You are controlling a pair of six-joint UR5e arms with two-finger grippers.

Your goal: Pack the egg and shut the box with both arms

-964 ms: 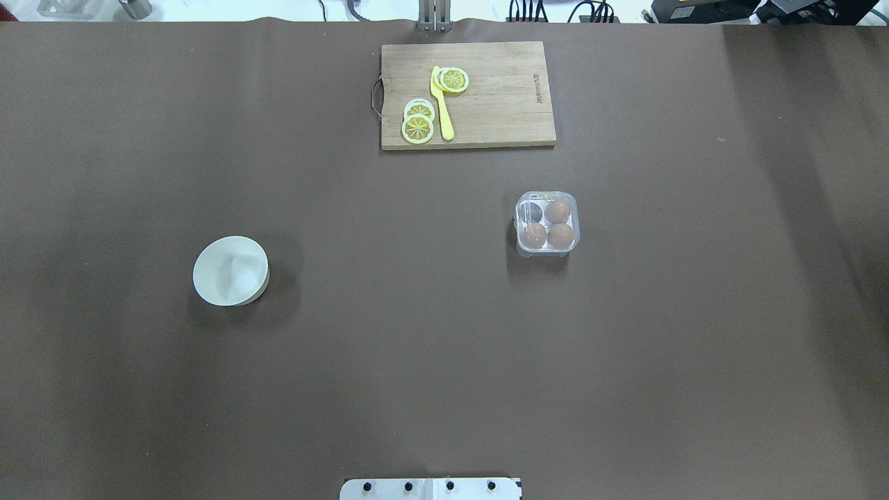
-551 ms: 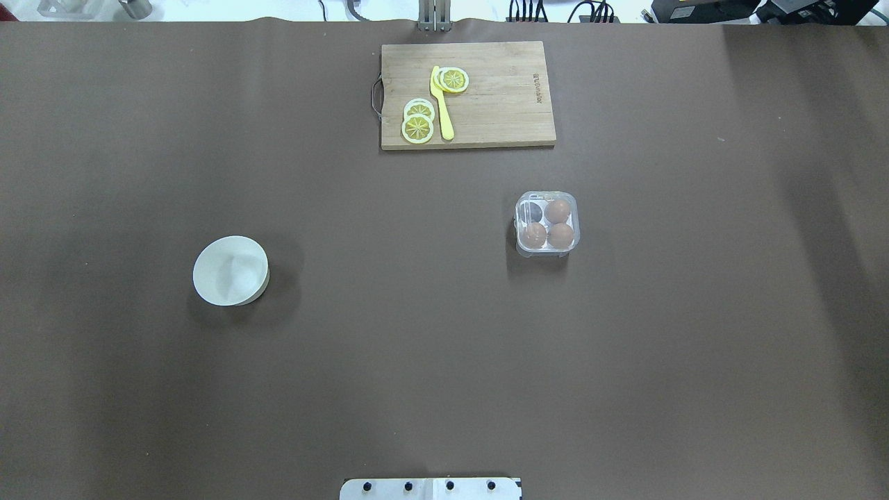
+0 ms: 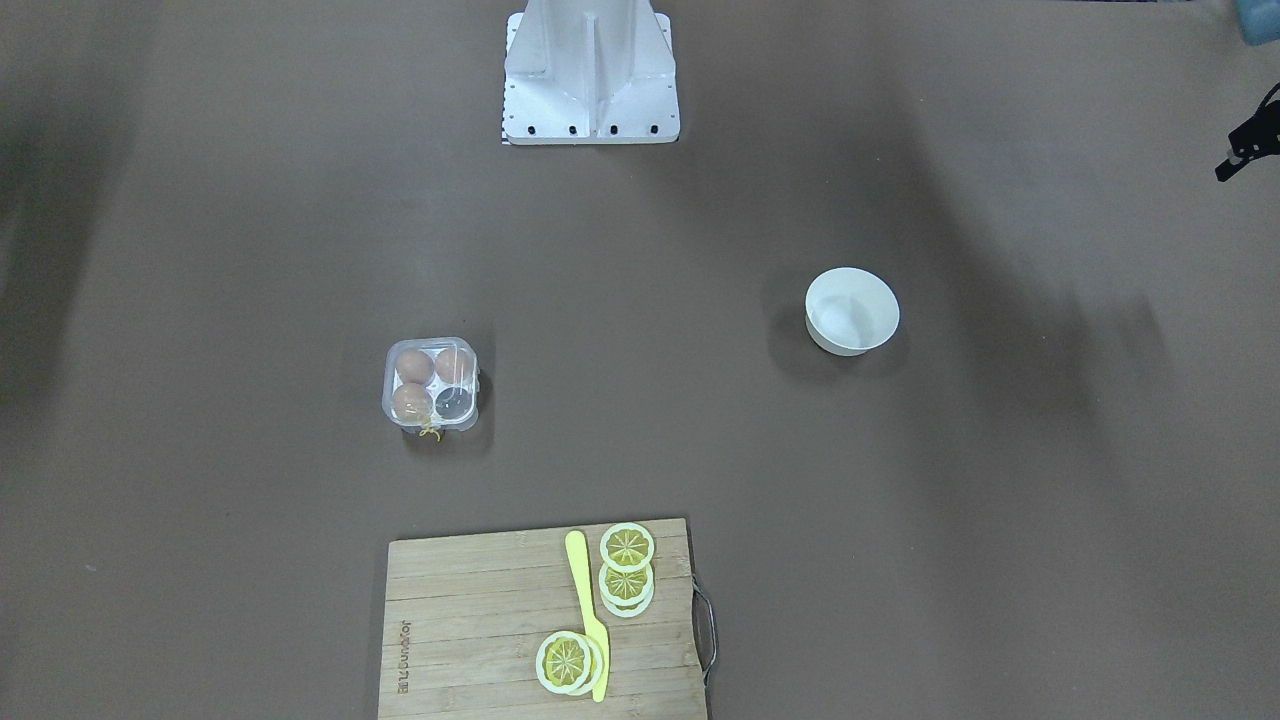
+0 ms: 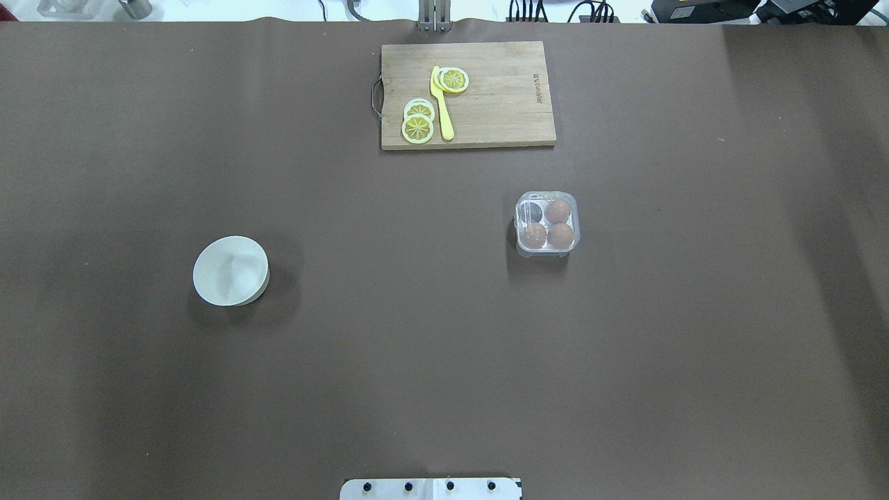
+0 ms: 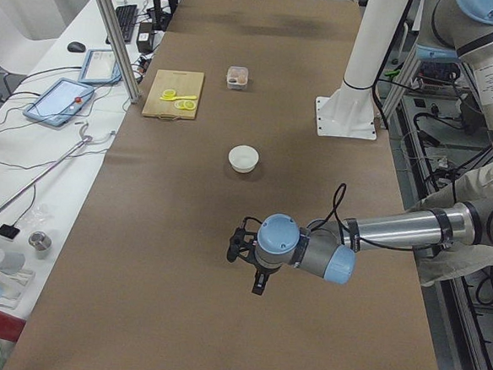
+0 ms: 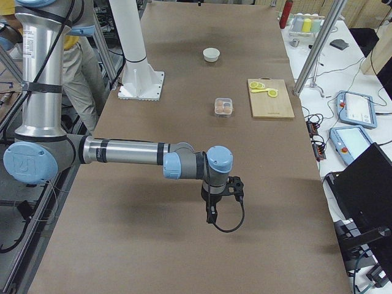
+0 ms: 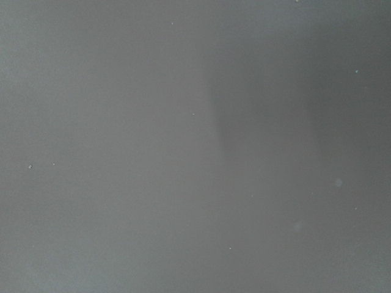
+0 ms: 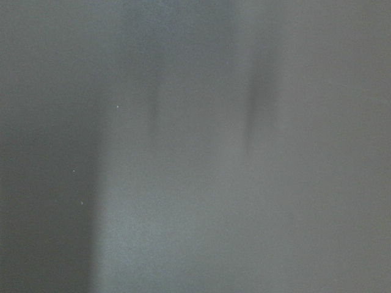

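1. left claw [image 5: 257,281]: hangs above the brown table [image 4: 417,361] towards its left end, fingers pointing down. we cannot tell how far it is open, but it holds nothing.
2. right claw [image 6: 212,215]: hangs above the table's right end, fingers down, with a black cable looped beside it. here too we cannot tell its opening, but it holds nothing.
3. both wrist views give us only a blurred grey surface.
4. box [image 4: 547,223]: one clear four-cup carton, standing on the table on the robot's right half, well apart from both claws. we cannot tell whether its lid is latched. a yellow string [image 3: 430,432] trails from the side that faces the board.
5. eggs [image 4: 561,236]: we count three, all brown, each seated in its own cup. the fourth cup [image 4: 531,210], on the far left of the box, shows dark.
6. bowl [image 4: 208,251]: one, white and round, on the left half. in the left side view it lies roughly between the left claw and the box.
7. cutting board [image 4: 500,104]: one, wooden, at the far edge beyond the box. it carries one yellow knife [image 4: 442,104] and lemon slices [image 4: 417,128] in two overlapping groups, at least four.
8. white stand [image 3: 590,70]: one, at the robot's edge, midway along the table.
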